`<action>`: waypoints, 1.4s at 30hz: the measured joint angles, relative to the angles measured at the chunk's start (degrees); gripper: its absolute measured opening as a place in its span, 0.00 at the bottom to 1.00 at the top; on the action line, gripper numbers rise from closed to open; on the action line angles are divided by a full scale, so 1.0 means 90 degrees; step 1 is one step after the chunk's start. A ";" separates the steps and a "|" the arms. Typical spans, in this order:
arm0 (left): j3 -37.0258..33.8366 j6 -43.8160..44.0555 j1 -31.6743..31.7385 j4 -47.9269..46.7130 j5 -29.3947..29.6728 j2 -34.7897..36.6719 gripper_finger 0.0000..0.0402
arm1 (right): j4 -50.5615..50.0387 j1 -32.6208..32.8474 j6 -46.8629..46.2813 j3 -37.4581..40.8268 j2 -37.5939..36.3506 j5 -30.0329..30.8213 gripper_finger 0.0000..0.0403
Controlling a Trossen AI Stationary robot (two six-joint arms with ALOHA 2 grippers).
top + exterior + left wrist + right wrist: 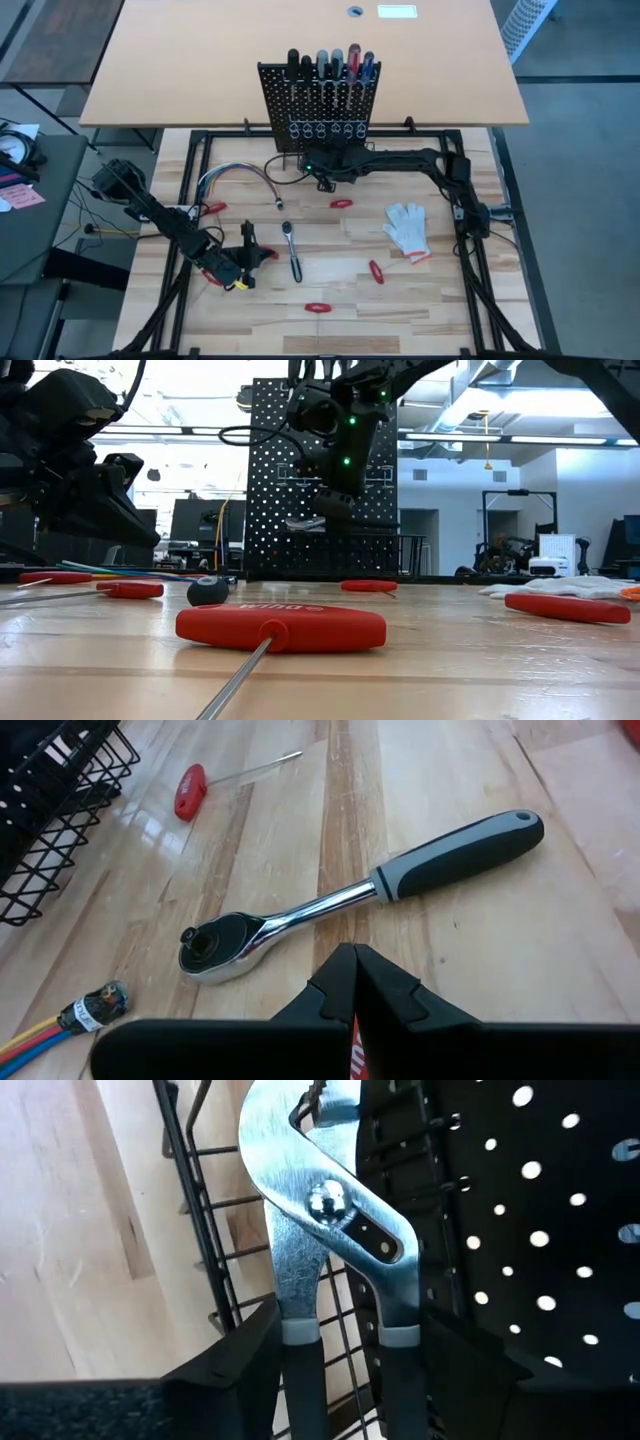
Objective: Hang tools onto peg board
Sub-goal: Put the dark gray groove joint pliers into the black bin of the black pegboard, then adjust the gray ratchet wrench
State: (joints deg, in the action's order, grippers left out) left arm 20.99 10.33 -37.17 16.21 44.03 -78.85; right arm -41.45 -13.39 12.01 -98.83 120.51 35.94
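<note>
My right gripper (345,1355), jaws clamped on the black-handled pliers (320,1210), holds them over the wire basket (215,1270) beside the peg board (322,105). My left gripper (355,985), jaws clenched, hovers near the ratchet wrench (360,895) on the tabletop (480,960).

Pale wood-plank table top (350,290) in a black frame, a bare tan desk (200,60) abutting its far edge, grey floor (580,150) around; low view shows a bright open room with ceiling strip lights (500,435), monitors (195,520) and a dark equipment stand (510,530).
</note>
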 joint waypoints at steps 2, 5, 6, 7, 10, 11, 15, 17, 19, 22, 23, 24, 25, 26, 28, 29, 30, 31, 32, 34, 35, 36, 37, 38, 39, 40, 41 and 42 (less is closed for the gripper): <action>0.0000 0.0000 0.0001 0.0003 0.0000 0.0000 0.00 | -0.0031 -0.0003 -0.0021 0.0002 0.0002 -0.0002 0.54; 0.0000 0.0000 0.0000 0.0002 0.0000 0.0000 0.00 | -0.0047 -0.0025 -0.0018 0.0002 0.0001 -0.0083 0.58; 0.0000 0.0000 0.0000 0.0002 -0.0002 0.0000 0.00 | -0.0059 -0.0033 -0.0027 0.0002 0.0001 -0.0152 0.59; 0.0000 0.0000 0.0002 0.0004 -0.0002 0.0000 0.00 | -0.0061 -0.0038 -0.0050 0.0002 0.0002 -0.0212 0.59; 0.0000 0.0000 0.0000 0.0002 -0.0002 0.0000 0.00 | -0.0046 -0.0070 -0.0068 0.0000 -0.0003 -0.0300 0.60; 0.0000 0.0000 0.0000 0.0004 -0.0002 0.0000 0.00 | -0.0046 -0.0073 -0.0069 0.0000 -0.0003 -0.0310 0.61; 0.0000 0.0000 0.0000 0.0002 -0.0002 0.0000 0.00 | -0.0053 -0.0080 -0.0063 0.0000 -0.0003 -0.0324 0.61; 0.0000 0.0000 0.0000 0.0002 -0.0002 0.0000 0.00 | -0.0051 -0.0078 -0.0063 0.0000 -0.0003 -0.0322 0.61; 0.0000 0.0000 0.0000 0.0000 -0.0002 0.0000 0.00 | -0.0051 -0.0042 -0.0061 0.0000 -0.0004 -0.0321 0.61; -0.0002 0.0000 0.0002 0.0000 -0.0002 0.0000 0.00 | -0.0064 0.0090 -0.0063 0.0000 -0.0098 -0.0317 0.61; -0.0002 0.0000 0.0000 0.0000 -0.0002 0.0000 0.00 | -0.0051 0.0166 -0.0062 0.0000 -0.0150 -0.0310 0.61; -0.0002 0.0000 0.0000 -0.0002 -0.0002 0.0000 0.00 | -0.0051 0.0258 -0.0063 0.0000 -0.0195 -0.0283 0.61; -0.0002 0.0000 0.0000 -0.0003 -0.0002 0.0000 0.00 | -0.0049 0.0356 -0.0060 0.0000 -0.0237 -0.0229 0.61; -0.0002 -0.0001 0.0000 -0.0003 -0.0002 0.0000 0.00 | -0.0046 0.0459 -0.0058 0.0000 -0.0270 -0.0115 0.61; -0.0002 -0.0048 0.0000 -0.0003 -0.0002 0.0000 0.00 | -0.0053 0.0699 -0.0065 0.0000 -0.0336 0.0097 0.61; -0.0002 -0.0077 -0.0005 -0.0003 -0.0002 0.0000 0.00 | -0.0041 0.0833 -0.0096 0.0000 -0.0365 0.0197 0.61; 0.0000 -0.0089 -0.0019 -0.0003 0.0000 0.0000 0.00 | -0.0025 0.0966 -0.0155 0.0000 -0.0399 0.0293 0.61; 0.0018 -0.0125 -0.0035 -0.0028 0.0000 0.0000 0.00 | -0.0019 0.1135 -0.0233 0.0000 -0.0446 0.0365 0.61; 0.0049 -0.0184 -0.0060 -0.0060 -0.0007 0.0000 0.00 | -0.0006 0.1299 -0.0346 0.0000 -0.0468 0.0427 0.61; 0.0141 -0.0341 -0.0112 -0.0059 -0.0202 0.0000 0.00 | 0.0041 0.1683 -0.0765 -0.0007 -0.0476 0.0529 0.61; 0.0187 -0.0424 -0.0114 -0.0057 -0.0508 0.0000 0.00 | 0.0030 0.1875 -0.1013 -0.0007 -0.0475 0.0515 0.61; 0.0228 -0.0480 -0.0113 -0.0056 -0.0857 0.0000 0.00 | 0.0020 0.2069 -0.1283 -0.0006 -0.0465 0.0493 0.61; 0.0263 -0.0495 -0.0084 -0.0056 -0.1197 0.0000 0.00 | 0.0017 0.2282 -0.1577 -0.0005 -0.0454 0.0443 0.61; 0.0292 -0.0487 -0.0047 -0.0050 -0.1522 0.0000 0.00 | 0.0017 0.2478 -0.1858 -0.0005 -0.0452 0.0328 0.61; 0.0303 -0.0441 0.0028 -0.0022 -0.1791 0.0000 0.00 | 0.0005 0.2662 -0.2144 -0.0005 -0.0452 0.0187 0.61; 0.0304 -0.0393 0.0114 -0.0006 -0.2022 0.0000 0.00 | -0.0014 0.2856 -0.2428 -0.0005 -0.0452 0.0057 0.61; 0.0304 -0.0363 0.0200 -0.0005 -0.2155 -0.0001 0.00 | -0.0031 0.3041 -0.2687 -0.0005 -0.0452 -0.0025 0.61; 0.0304 -0.0361 0.0285 0.0007 -0.2203 -0.0013 0.00 | -0.0040 0.3245 -0.2926 -0.0005 -0.0450 -0.0064 0.61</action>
State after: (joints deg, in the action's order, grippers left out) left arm 23.73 7.08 -34.60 16.27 24.21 -78.96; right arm -41.82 15.82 -14.33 -98.87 116.46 35.37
